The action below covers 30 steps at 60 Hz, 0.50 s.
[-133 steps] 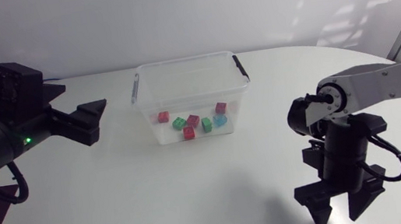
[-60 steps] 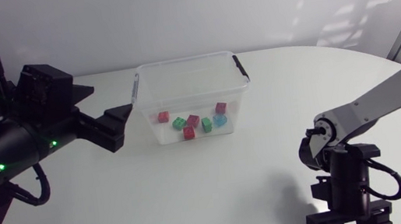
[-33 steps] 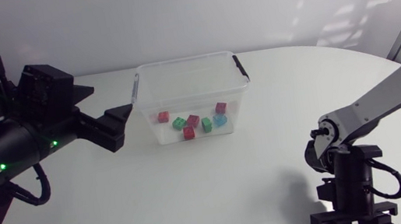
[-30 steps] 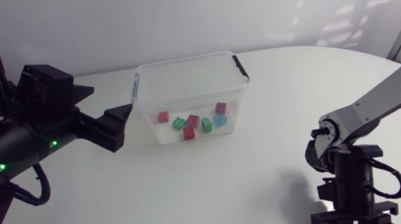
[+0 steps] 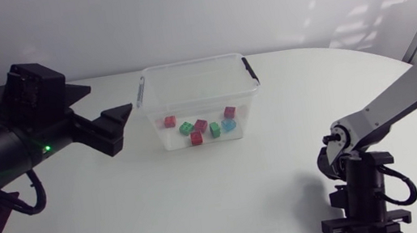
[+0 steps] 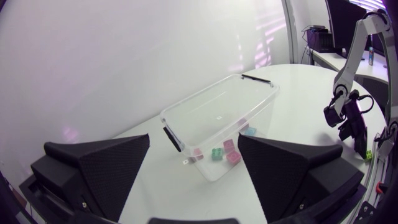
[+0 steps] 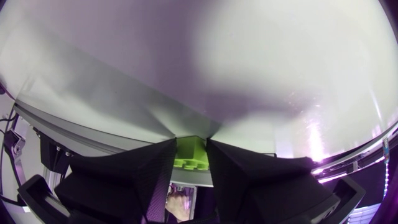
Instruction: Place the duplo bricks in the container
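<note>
Head view: a clear container stands at the middle of the table, with red, green and blue duplo bricks on its floor. The left gripper hangs just beside the container's left wall. The right gripper points down at the table's near edge, its fingertips cut off here.

Left wrist view: fingers wide apart, nothing between them — the container lies ahead.

Right wrist view: both fingers press a green brick from two sides — firmly clamped, at the table's edge.
</note>
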Tool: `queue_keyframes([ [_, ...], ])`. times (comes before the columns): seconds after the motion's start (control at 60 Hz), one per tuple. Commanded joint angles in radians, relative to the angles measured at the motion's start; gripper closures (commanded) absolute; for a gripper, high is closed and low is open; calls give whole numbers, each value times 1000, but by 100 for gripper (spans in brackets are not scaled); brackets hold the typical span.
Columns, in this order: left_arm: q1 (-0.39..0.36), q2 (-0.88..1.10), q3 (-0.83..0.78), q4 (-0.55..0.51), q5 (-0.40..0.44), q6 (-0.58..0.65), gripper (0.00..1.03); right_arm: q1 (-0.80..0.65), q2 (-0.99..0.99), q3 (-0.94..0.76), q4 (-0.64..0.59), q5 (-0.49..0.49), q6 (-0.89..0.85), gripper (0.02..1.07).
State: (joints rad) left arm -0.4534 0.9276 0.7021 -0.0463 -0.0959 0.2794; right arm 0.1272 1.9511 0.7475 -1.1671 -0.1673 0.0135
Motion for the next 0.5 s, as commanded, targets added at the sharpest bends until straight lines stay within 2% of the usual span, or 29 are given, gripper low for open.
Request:
queue_keyframes([
  [0.0, 5, -13, 0, 0, -10, -23, 4, -40, 37, -23, -9, 34, -30, 81],
  [0.333, -1, -15, -3, -3, -11, -25, 4, -44, -23, 15, -32, 41, -43, 80],
  [0.383, -1, -15, -1, -6, -11, -25, 4, -43, -35, 0, -45, 38, -56, 70],
  [0.483, -1, -16, 7, -12, -11, -23, 4, -12, -57, -19, -62, 38, -63, 37],
])
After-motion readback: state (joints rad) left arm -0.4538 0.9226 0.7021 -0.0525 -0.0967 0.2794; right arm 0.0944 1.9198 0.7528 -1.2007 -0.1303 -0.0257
